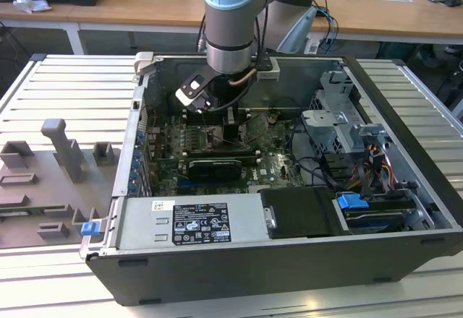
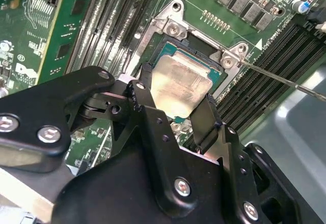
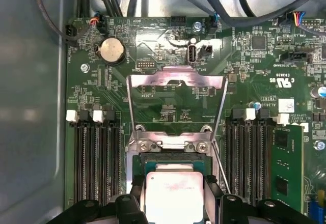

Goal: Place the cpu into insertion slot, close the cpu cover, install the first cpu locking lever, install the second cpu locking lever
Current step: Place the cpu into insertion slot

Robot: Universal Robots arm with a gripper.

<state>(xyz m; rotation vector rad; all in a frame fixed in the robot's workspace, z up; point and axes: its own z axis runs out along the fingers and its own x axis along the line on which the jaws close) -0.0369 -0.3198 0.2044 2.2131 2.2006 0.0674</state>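
Second wrist view: gripper [image 2: 175, 102] clamped on two opposite edges of the cpu [image 2: 181, 86], chip at the insertion slot [image 2: 199, 47], seating not discernible, cpu cover [image 3: 175, 77] swung open in the first wrist view; best held level, corners squared to the slot, no sideways drag.

A black label [image 1: 200, 224] of small white print and certification symbols lies on the power supply [image 1: 137, 224]. White silkscreen lettering [image 3: 281, 79] dots the green circuit board [image 3: 244, 61]. A white triangle [image 2: 258, 44] marks the insertion slot [image 2: 173, 28] corner.
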